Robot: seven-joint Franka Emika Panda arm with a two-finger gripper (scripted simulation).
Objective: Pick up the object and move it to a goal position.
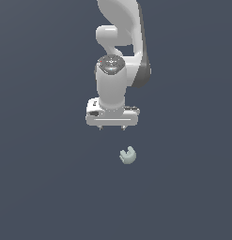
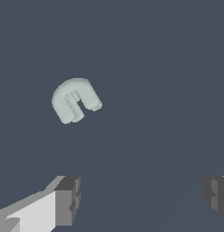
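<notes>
Pale grey-green against the flat slate surface (image 1: 42,187), the object (image 1: 128,155) you are after lies on its own in the exterior view, a little below the gripper (image 1: 112,128) and slightly toward that view's right. Your white arm (image 1: 118,56) comes down from the top of the exterior view, with the gripper's two short tips showing apart under the hand. In the wrist view you can see the object (image 2: 75,99) as a rounded horseshoe-like lump with stubby prongs on one side. You have the fingers (image 2: 68,199) spread wide there, one at each side of the picture, with nothing between them. The object lies well clear of both fingers, touching neither.
</notes>
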